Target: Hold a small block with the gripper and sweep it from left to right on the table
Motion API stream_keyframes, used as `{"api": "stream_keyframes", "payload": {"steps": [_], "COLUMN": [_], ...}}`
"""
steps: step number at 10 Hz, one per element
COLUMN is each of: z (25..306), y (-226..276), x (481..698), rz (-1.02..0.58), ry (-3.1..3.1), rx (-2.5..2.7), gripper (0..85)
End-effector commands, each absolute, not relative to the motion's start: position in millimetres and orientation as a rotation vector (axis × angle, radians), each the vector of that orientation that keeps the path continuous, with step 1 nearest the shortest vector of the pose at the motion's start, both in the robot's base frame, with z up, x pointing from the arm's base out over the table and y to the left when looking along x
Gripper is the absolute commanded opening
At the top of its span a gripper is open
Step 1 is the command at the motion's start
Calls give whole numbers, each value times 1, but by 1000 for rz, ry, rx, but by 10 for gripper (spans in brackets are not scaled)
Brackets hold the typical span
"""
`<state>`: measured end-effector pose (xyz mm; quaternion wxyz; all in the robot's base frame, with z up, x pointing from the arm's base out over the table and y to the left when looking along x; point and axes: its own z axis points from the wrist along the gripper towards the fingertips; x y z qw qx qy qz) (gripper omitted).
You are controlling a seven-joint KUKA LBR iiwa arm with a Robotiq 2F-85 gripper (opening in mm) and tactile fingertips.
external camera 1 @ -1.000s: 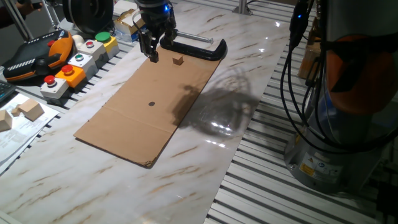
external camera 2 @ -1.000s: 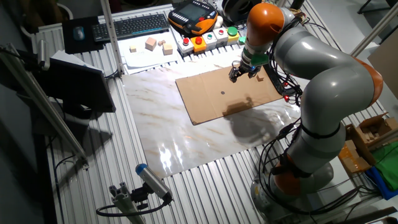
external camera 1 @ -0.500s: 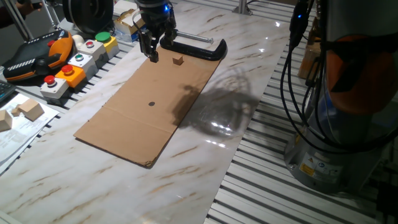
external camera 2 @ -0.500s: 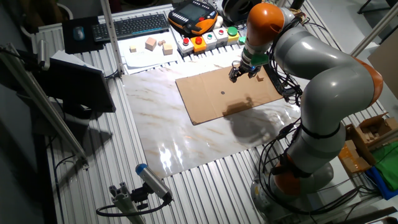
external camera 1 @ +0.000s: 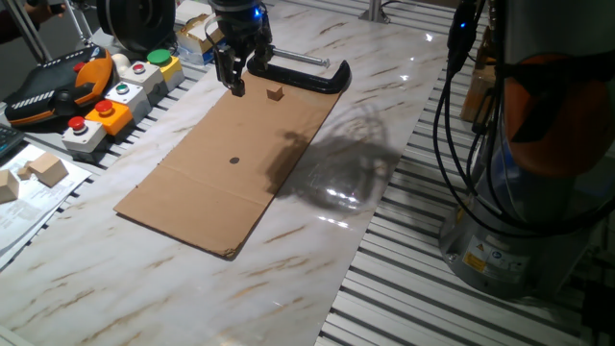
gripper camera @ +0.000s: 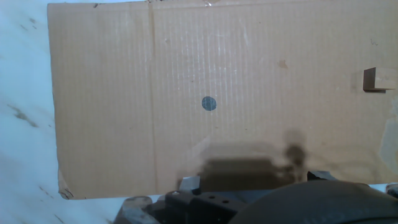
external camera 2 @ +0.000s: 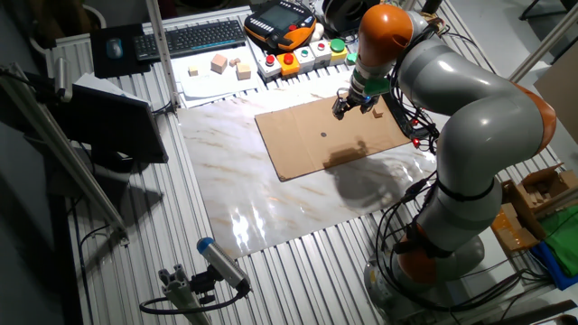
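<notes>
**Block lies free on the cardboard**

On the cardboard sheet (external camera 1: 231,163) covering the tabletop (external camera 1: 317,240), the small block (external camera 1: 275,93) sits near the sheet's far edge. The end effector (external camera 1: 234,85) hovers well above it, off to one side, fingers wide apart, holding nothing. No containers on the sheet.

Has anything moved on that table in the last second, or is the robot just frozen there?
Nothing visibly changed. The gripper still hangs over the far end of the cardboard sheet, and the small block lies untouched on the sheet, near the black clamp.

small block (external camera 1: 275,93) on cardboard sheet (external camera 1: 233,163), sheet on table (external camera 1: 317,250)
</notes>
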<state>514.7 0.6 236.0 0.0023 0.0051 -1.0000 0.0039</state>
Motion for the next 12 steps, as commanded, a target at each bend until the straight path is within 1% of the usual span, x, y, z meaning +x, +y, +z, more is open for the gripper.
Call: {"api": "stream_keyframes", "payload": {"steps": [1, 4, 12], "z": [237, 241, 237], "y": [1, 2, -2], "x": [515, 515, 515], "rz": [98, 107, 91], "ry": [-3128, -3125, -3128], "rx": [94, 89, 79], "gripper": [7, 7, 7]}}
